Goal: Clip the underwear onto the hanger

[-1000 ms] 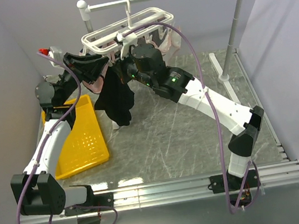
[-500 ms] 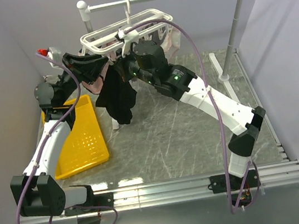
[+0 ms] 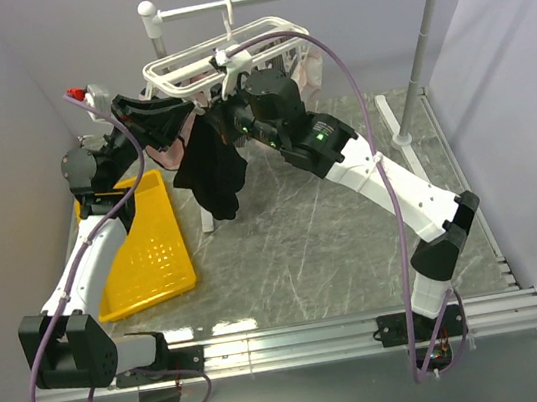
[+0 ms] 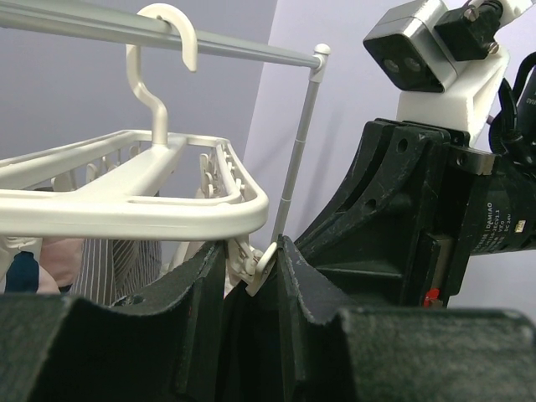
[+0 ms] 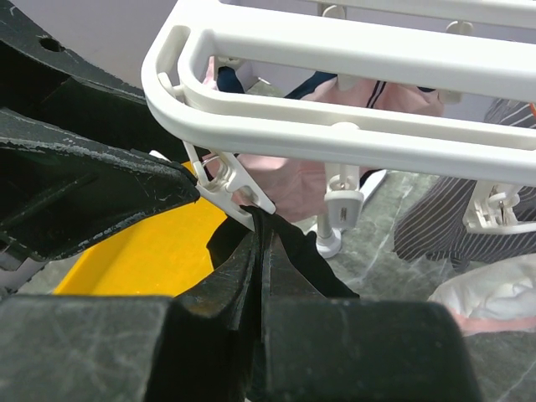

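Note:
The white hanger (image 3: 227, 58) hangs by its hook from the grey rail. The black underwear (image 3: 211, 169) dangles below its near-left corner. My left gripper (image 3: 179, 123) is shut on a white clip (image 4: 256, 263) at that corner; in the left wrist view its fingertips (image 4: 251, 255) squeeze the clip's handles. My right gripper (image 3: 223, 122) is shut on the underwear's top edge. In the right wrist view it (image 5: 261, 243) holds the black fabric (image 5: 295, 255) up against the mouth of the clip (image 5: 230, 188).
A yellow basket (image 3: 149, 249) lies on the table at the left. The grey metal rail stand (image 3: 424, 41) spans the back, with a white foot (image 5: 328, 243). A pale pink underwear (image 5: 335, 159) and a grey striped garment (image 5: 435, 218) hang from the hanger.
My right arm has risen slightly toward the hanger, lifting the black underwear a little. The hanger has tilted a bit. The left arm has barely moved.

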Controlling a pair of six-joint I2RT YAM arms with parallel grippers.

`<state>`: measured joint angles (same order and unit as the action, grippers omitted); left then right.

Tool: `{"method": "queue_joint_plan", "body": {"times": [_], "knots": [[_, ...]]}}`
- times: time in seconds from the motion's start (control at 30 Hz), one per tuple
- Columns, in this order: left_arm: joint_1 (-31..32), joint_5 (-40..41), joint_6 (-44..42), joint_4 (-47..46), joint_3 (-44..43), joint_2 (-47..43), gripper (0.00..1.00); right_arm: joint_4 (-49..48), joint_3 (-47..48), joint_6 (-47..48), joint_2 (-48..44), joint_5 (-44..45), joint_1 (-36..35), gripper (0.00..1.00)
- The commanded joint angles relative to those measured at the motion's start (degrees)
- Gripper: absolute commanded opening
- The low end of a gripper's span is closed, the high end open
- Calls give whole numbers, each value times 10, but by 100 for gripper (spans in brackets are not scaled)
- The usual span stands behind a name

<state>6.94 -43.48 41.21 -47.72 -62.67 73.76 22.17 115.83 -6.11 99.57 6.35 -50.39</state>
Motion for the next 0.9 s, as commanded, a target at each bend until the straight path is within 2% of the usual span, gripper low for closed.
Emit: {"method": "queue_joint_plan", "body": {"times": [0.0,0.2,0.87], "knots": [[5,-46,12,33,1,8,1,-117,30,-2,-54,-41,2,0],[5,-56,18,46,-12,14,1,-140,16,32,-54,-76,2,0],[2,-94,20,101,-34,28,1,-185,23,87,-60,-73,13,0]]}}
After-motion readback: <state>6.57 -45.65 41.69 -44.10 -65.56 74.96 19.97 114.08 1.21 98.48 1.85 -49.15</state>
